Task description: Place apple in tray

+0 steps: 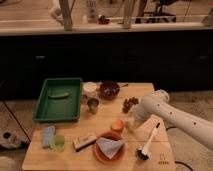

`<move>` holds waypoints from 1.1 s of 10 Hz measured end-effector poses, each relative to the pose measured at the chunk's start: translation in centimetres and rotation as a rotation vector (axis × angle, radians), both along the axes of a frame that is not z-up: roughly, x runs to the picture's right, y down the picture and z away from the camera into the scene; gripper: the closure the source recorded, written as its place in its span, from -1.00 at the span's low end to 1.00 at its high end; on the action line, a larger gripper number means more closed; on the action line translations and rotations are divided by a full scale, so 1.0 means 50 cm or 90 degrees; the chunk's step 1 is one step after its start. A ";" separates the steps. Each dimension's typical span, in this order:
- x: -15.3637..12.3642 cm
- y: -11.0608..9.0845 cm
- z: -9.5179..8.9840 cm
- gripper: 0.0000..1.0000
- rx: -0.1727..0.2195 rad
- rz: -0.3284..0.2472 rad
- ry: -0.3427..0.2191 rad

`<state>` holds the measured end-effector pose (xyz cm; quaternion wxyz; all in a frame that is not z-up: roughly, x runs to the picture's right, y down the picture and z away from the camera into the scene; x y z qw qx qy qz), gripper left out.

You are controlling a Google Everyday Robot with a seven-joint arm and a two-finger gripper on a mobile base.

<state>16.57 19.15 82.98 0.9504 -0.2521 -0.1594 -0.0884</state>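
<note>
The apple (118, 125) is a small orange-yellow fruit. It lies on the wooden table just behind the round orange plate (100, 154). The green tray (64, 109) stands at the table's back left and holds a green vegetable (59, 94). My white arm comes in from the right. Its gripper (130, 122) is low over the table, right beside the apple on its right side. I cannot tell whether it touches the apple.
A dark bowl (109, 90), a white cup (90, 88) and a metal cup (93, 105) stand behind the apple. Dark red grapes (130, 104) lie by my arm. A brush (148, 142), a snack bar (85, 141), a green cup (57, 143) and a blue sponge (48, 135) are along the front.
</note>
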 end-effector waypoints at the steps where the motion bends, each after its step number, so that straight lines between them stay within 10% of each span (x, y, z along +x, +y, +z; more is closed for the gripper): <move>1: -0.003 -0.001 -0.003 -0.60 0.001 -0.006 -0.005; 11: -0.110 0.035 -0.054 -0.60 -0.011 -0.166 -0.201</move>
